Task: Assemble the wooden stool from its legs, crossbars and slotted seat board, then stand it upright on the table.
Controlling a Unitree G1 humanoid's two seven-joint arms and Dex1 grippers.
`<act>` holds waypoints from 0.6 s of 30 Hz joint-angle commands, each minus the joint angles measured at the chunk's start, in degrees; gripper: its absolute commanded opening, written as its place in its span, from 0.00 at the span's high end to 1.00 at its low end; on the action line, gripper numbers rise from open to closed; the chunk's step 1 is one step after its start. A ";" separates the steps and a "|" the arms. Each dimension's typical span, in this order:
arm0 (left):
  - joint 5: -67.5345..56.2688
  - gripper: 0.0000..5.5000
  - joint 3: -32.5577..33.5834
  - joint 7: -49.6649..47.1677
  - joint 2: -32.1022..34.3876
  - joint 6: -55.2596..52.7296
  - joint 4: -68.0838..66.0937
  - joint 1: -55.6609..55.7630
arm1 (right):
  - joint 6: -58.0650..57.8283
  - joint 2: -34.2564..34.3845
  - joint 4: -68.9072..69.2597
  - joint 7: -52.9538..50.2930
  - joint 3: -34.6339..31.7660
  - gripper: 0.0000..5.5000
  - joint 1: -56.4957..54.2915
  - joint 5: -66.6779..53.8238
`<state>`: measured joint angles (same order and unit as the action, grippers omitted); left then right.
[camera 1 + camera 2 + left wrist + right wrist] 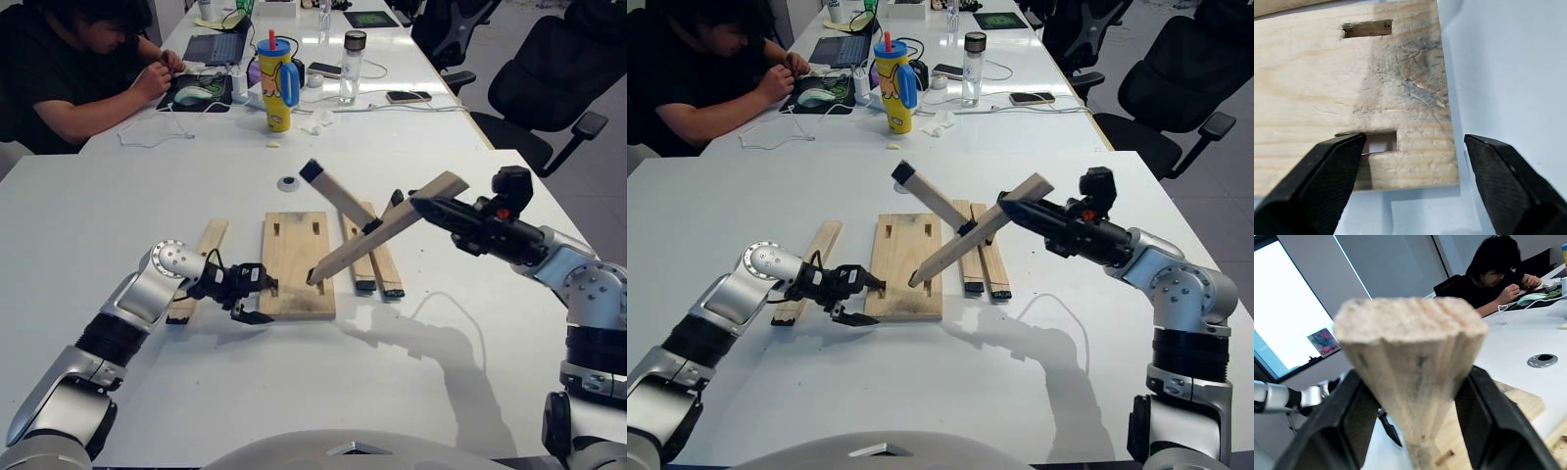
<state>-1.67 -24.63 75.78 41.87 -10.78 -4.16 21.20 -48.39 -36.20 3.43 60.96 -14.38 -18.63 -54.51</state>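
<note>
The slotted seat board (pixel 297 257) lies flat on the white table (pixel 88 225). My left gripper (pixel 251 295) is open at its near left corner; in the left wrist view the black fingers (pixel 1317 186) straddle the board (pixel 1327 83) by a slot (pixel 1380 141). My right gripper (pixel 433 208) is shut on a wooden leg (pixel 387 230) that slants down, its lower end in the air above the board. A crossbar with a black tip is joined to it. In the right wrist view the leg end (pixel 1410 347) sits between the fingers (pixel 1347 421).
One loose leg (pixel 201 259) lies left of the board and two more (pixel 377 259) lie to its right. A round grommet (pixel 288 183) is set in the table behind. A thin white cable (pixel 446 304) loops near the right arm. A yellow cup (pixel 278 88) and bottle (pixel 351 67) stand on the far table.
</note>
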 commanded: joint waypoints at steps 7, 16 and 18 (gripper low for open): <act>7.05 0.32 -9.90 -0.18 3.11 -7.84 -6.16 -12.21 | 6.30 -6.29 -4.02 13.88 10.47 0.61 -8.51 10.27; 6.42 0.32 -10.52 -0.89 2.45 -7.45 -6.95 -12.24 | 13.65 -3.73 -11.95 19.64 17.96 0.61 -15.91 18.66; 6.56 0.32 -10.83 -0.89 2.31 -7.39 -7.01 -12.13 | 15.40 -4.22 -12.40 20.36 19.24 0.61 -16.23 20.66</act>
<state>-2.41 -25.28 73.59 42.71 -10.79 -3.12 19.98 -35.52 -40.15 -7.96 80.00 2.33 -32.64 -38.10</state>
